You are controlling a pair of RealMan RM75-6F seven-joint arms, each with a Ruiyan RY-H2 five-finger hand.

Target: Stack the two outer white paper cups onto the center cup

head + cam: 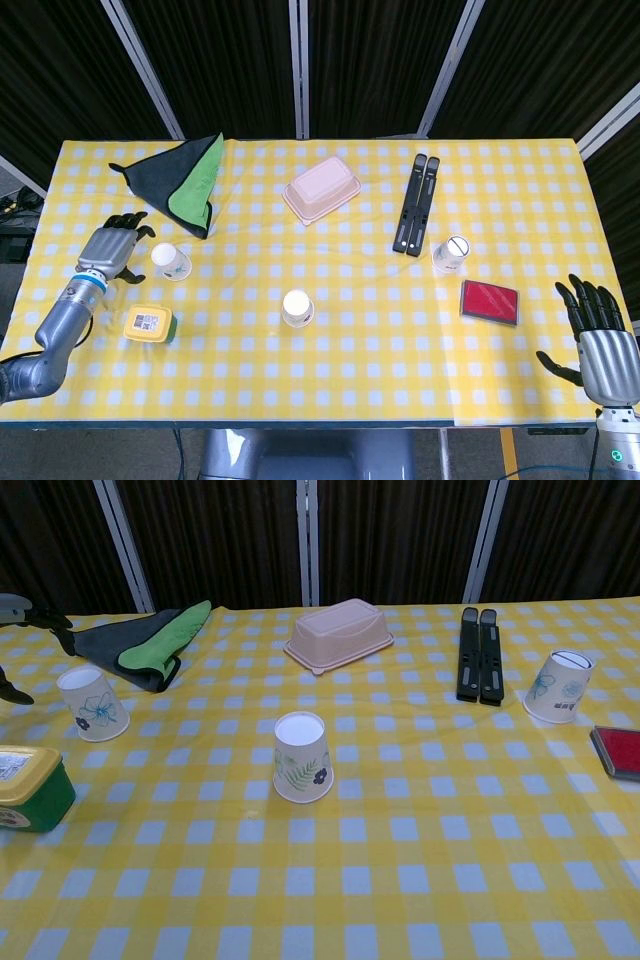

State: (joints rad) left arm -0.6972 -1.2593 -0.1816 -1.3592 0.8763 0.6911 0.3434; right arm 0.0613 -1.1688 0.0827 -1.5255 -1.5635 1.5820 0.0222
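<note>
Three white paper cups stood on the desk (330, 380): the left cup (172, 261), the center cup (297, 307) and the right cup (451, 253). There was one green-and-grey cloth (182, 180), one pink lidded box (322, 189), one black folding stand (415, 204), one red pad (490, 302) and one yellow-lidded green container (148, 324).

The light is bright and even, and it seems to come from above. The yellow checked tablecloth (330, 350) shows no strong glare. The center cup (302, 757) gives only a soft, short shadow at its base. Both views are sharp. The dark curtains (370, 60) stay nearly black, without detail.
</note>
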